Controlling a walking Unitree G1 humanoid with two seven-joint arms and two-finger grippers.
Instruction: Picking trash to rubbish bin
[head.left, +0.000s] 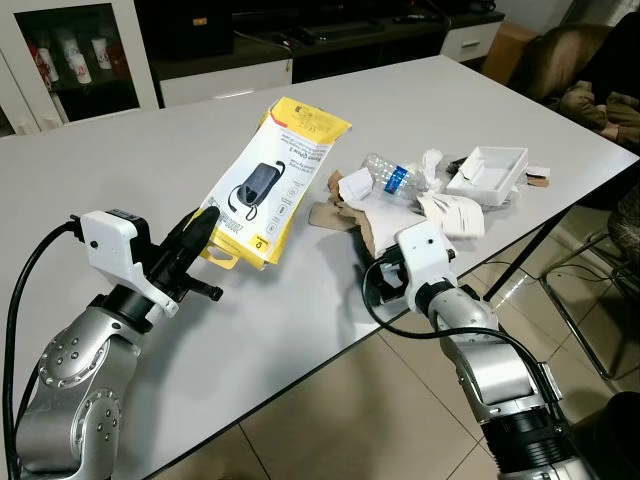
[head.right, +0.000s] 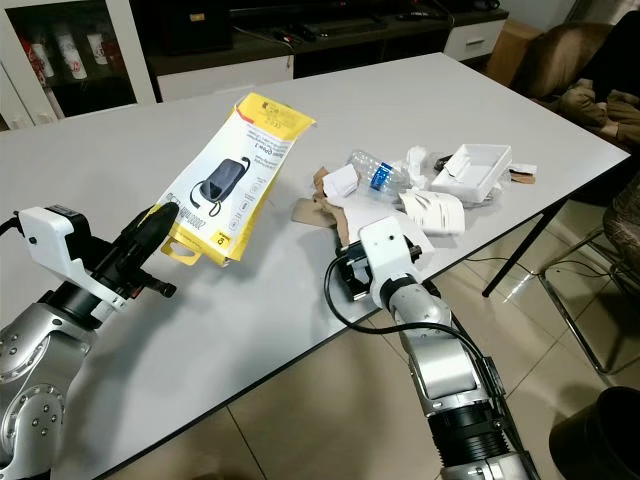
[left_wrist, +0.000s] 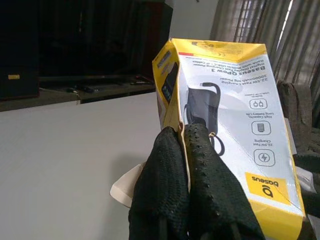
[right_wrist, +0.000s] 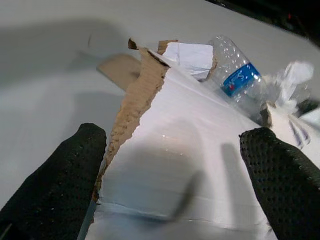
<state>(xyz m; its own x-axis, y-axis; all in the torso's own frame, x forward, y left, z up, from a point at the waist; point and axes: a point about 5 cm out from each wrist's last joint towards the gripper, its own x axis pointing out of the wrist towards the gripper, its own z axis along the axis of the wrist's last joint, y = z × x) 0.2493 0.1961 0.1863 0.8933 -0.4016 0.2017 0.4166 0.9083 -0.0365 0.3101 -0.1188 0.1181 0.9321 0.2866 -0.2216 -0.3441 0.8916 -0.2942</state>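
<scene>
My left gripper (head.left: 203, 224) is shut on the bottom edge of a yellow and white power bank box (head.left: 268, 180), held tilted in the air above the white table (head.left: 120, 150). In the left wrist view the fingertips (left_wrist: 170, 145) pinch the box (left_wrist: 225, 115). A trash pile lies near the table's right front: torn cardboard (head.left: 343, 214), a crushed plastic bottle (head.left: 394, 177) with a blue label, crumpled paper (head.left: 452, 214) and a white tray (head.left: 488, 171). My right gripper (right_wrist: 172, 175) is open, its fingers (right_wrist: 60, 175) straddling the white-faced cardboard (right_wrist: 185, 150), with the bottle (right_wrist: 235, 75) just beyond.
A dark rubbish bin (head.right: 600, 440) stands on the tiled floor at the lower right. A table leg (head.left: 520, 255) and a metal chair frame (head.left: 585, 300) are to the right. A brown armchair (head.left: 570, 60) and a low TV cabinet (head.left: 230, 75) stand behind the table.
</scene>
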